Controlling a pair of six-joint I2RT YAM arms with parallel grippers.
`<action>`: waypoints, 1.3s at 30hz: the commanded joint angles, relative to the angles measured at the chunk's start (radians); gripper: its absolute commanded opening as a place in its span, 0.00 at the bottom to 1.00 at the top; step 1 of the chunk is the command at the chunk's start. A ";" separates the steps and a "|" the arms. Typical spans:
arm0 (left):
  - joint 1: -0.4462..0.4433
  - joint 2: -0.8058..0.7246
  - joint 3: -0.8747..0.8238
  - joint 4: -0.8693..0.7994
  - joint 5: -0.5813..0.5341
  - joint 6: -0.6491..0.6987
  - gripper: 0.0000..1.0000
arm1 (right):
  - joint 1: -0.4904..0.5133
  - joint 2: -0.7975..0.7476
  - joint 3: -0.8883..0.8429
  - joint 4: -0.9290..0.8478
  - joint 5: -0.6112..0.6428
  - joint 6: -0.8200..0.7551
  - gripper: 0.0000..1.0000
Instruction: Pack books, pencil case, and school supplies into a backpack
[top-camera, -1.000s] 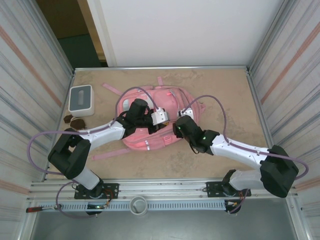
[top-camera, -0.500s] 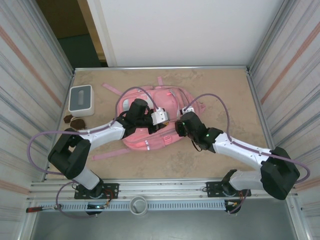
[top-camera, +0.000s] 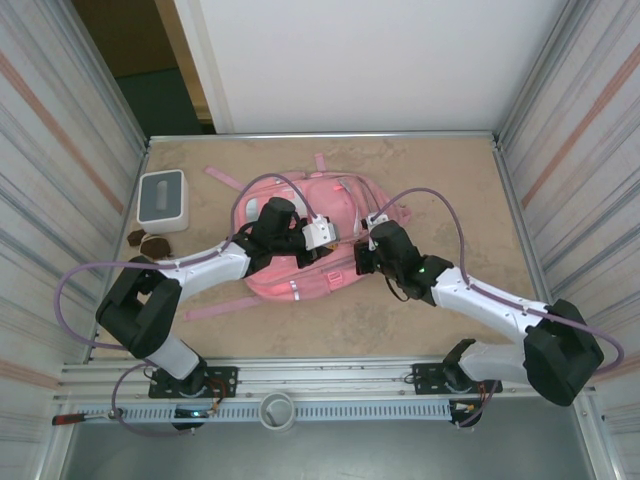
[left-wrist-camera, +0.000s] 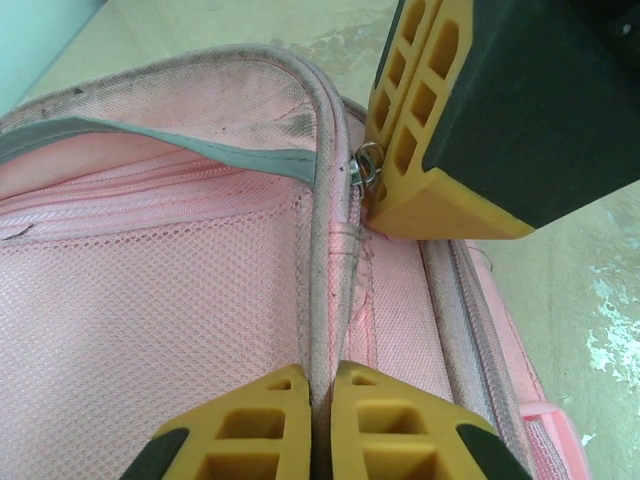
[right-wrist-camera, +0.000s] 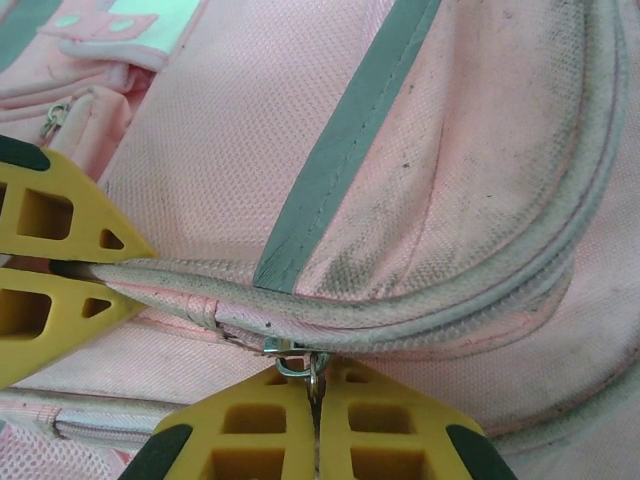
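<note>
Jaws of the right gripper (right-wrist-camera: 316, 385) were shut on the metal zipper pull (right-wrist-camera: 297, 362) of the pink backpack (top-camera: 335, 195), which lay in the middle of the table (top-camera: 450, 170). The left gripper (left-wrist-camera: 318, 378) pinched the piped seam (left-wrist-camera: 322, 260) just beside it, apparently bracing the fabric so the zipper could run.

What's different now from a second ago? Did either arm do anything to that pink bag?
The right gripper turned a little, and its jaws closed on the metal zipper pull. The left gripper kept pinching the bag's piped rim. The backpack and the white box did not move.
</note>
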 joint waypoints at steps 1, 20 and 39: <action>0.001 -0.050 -0.006 0.000 0.028 -0.017 0.00 | -0.034 -0.039 -0.011 -0.023 0.070 -0.013 0.00; 0.024 -0.090 -0.043 -0.029 0.036 0.037 0.13 | -0.205 -0.141 -0.029 -0.059 -0.259 -0.041 0.00; -0.163 -0.095 0.009 -0.039 -0.324 0.135 0.25 | -0.052 -0.171 0.012 0.001 -0.319 0.001 0.00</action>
